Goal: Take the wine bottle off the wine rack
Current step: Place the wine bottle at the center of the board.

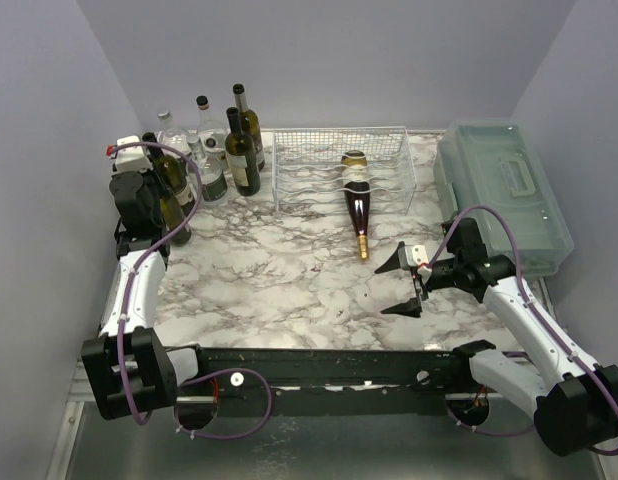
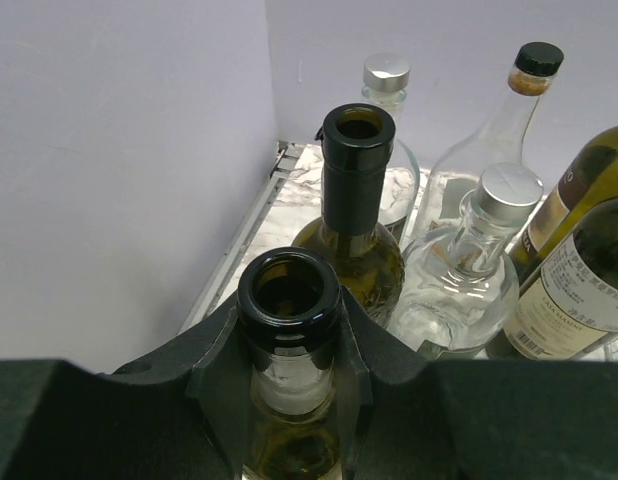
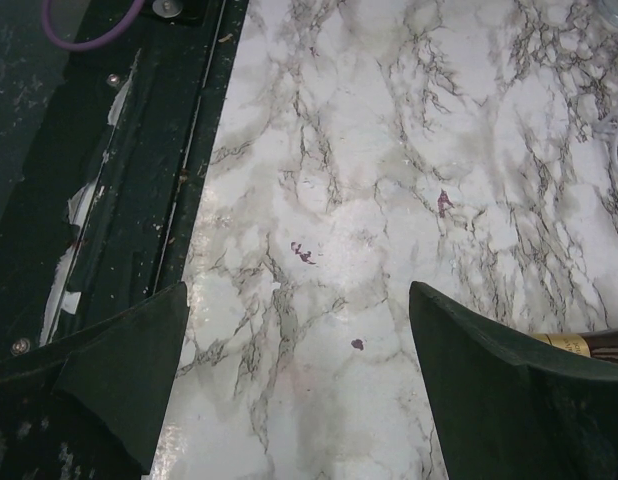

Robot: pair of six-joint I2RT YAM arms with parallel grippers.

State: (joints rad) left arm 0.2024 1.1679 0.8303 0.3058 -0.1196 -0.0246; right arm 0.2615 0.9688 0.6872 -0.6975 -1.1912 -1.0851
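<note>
The white wire wine rack [image 1: 319, 165] stands at the back centre. A dark red wine bottle [image 1: 356, 205] lies in it, its gold-foiled neck poking out toward the front. My right gripper [image 1: 391, 290] hovers open over the marble just right of that neck, holding nothing. In the right wrist view the open right gripper [image 3: 297, 300] has the gold foil [image 3: 564, 343] showing behind one finger. At the back left, my left gripper [image 2: 289, 320] is shut on the neck of an upright olive-green bottle [image 2: 289, 295] [image 1: 176, 212], which shows in the top view beside the arm.
Several upright bottles crowd the back left corner, clear ones [image 1: 204, 150] and dark green ones [image 1: 244, 150]; the nearest dark neck [image 2: 357, 160] stands just beyond the held bottle. A translucent green-grey plastic box [image 1: 504, 190] sits along the right wall. The black base rail [image 1: 319, 365] runs along the near edge.
</note>
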